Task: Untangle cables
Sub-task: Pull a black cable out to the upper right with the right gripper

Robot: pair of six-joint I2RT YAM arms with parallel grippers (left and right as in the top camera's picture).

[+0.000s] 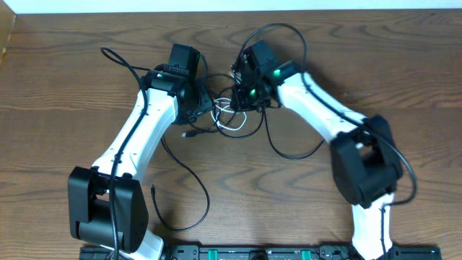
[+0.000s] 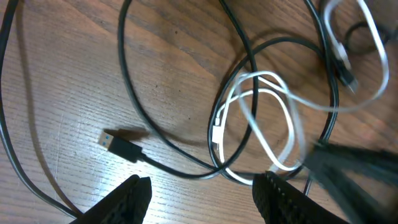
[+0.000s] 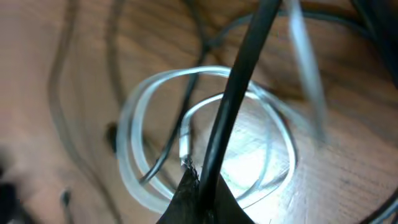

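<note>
1. Overhead view: cables [image 1: 225,119] sit in a loose knot on the table [image 1: 72,87], just toward 12 o'clock from centre, with both arms bent in over it. Long black loops trail off toward 6 and 7 o'clock.
2. Handling, as a judgement: the cords look thin, light and limp. They should slide easily on the wood and drag their neighbours along, so a hard tug would probably tighten the crossings. The best hold looks to be a free run of cord or just behind a plug [image 2: 121,146], not the crossings.
3. Right gripper [image 3: 196,199]: fingers are closed to a point, with a black cable [image 3: 233,93] running out of them toward 1 o'clock. It looks pinched. The white coil lies directly beneath, on the table.
4. Left gripper [image 2: 204,190]: fingers stand well apart, holding nothing.
5. White cable [image 2: 264,75] lies at 12 to 1 o'clock from the left gripper's gap, coiled inside a black loop whose lowest bend is near the gap. The plug lies at 10 o'clock, apart from the coil.
</note>
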